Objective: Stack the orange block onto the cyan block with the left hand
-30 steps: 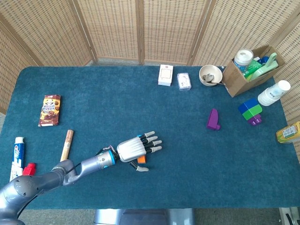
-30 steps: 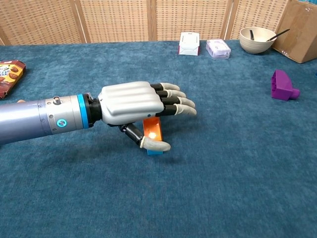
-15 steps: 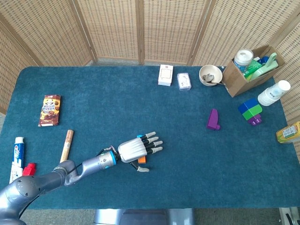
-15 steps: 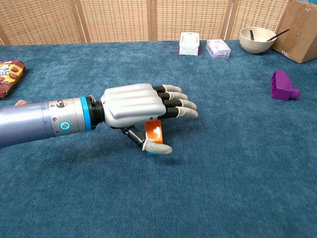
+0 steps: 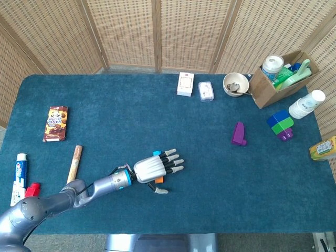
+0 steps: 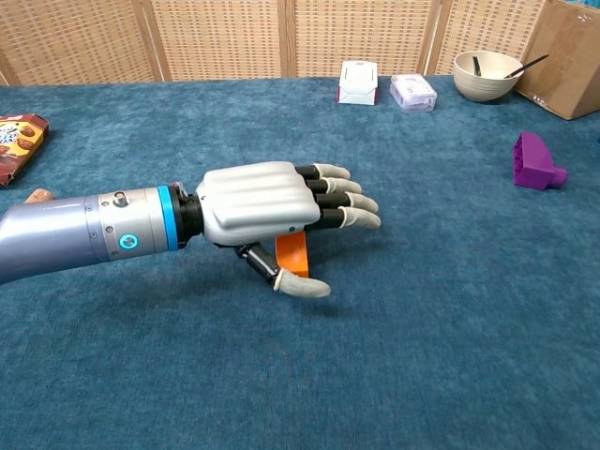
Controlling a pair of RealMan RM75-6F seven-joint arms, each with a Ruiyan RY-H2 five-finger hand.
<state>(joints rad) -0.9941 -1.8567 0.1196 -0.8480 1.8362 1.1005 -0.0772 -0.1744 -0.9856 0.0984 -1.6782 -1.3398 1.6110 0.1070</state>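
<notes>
My left hand (image 5: 152, 169) (image 6: 258, 202) lies palm down over the blue cloth, fingers stretched to the right and thumb spread toward me, holding nothing. The orange block (image 5: 158, 179) (image 6: 293, 251) stands under the palm, between the fingers and the thumb. I cannot tell if the palm touches it. The thumb covers the block's base in the chest view, and no cyan shows beneath it there. In the head view a small cyan patch (image 5: 156, 154) shows at the hand's far edge; I cannot tell if it is the cyan block. My right hand is in neither view.
A purple piece (image 5: 238, 134) (image 6: 536, 161) lies to the right. A wooden stick (image 5: 75, 161), a snack packet (image 5: 55, 123) and a toothpaste tube (image 5: 19, 176) lie at the left. Two small boxes, a bowl (image 5: 234, 84) and a cardboard box (image 5: 278, 79) stand at the back.
My left hand has slid a little to the right. The cyan edge seen below the orange block in the chest view a second ago no longer shows there.
</notes>
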